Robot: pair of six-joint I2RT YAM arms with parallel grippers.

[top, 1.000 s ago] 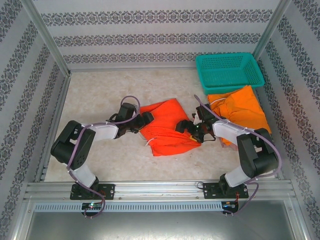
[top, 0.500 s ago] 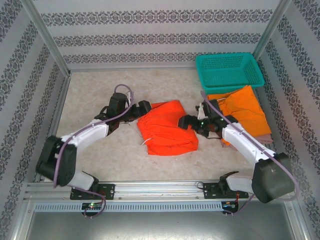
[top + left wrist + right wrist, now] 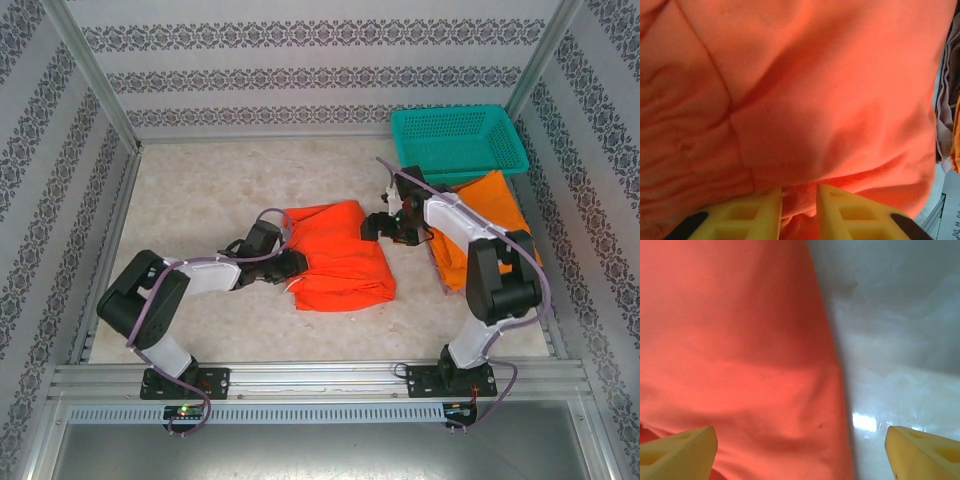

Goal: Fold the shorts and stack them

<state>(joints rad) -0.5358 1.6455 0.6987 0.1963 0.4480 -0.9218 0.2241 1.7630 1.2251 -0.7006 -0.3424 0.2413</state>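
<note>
The large red-orange shorts [image 3: 337, 256] lie folded in the middle of the table. My left gripper [image 3: 291, 266] sits at their left edge. In the left wrist view [image 3: 799, 202] its yellow fingers [image 3: 760, 210] are shut on a fold of the red-orange cloth [image 3: 805, 100]. My right gripper [image 3: 379, 226] hovers at the shorts' upper right edge. The right wrist view [image 3: 800, 442] has its jaws wide open over the cloth's border [image 3: 740, 365], with bare table to the right. The orange shorts [image 3: 497, 208] lie at the right, partly under the right arm.
A teal mesh basket [image 3: 458, 142] stands at the back right, touching the orange shorts. Patterned walls and metal posts enclose the table [image 3: 200, 190]. A metal rail [image 3: 320, 378] runs along the near edge. A strip of darker pinkish cloth [image 3: 944, 105] appears at the left wrist view's right edge.
The left gripper swung out to the back left, then came back down onto the shorts' left edge and closed on cloth. The right gripper moved back along the right edge.
</note>
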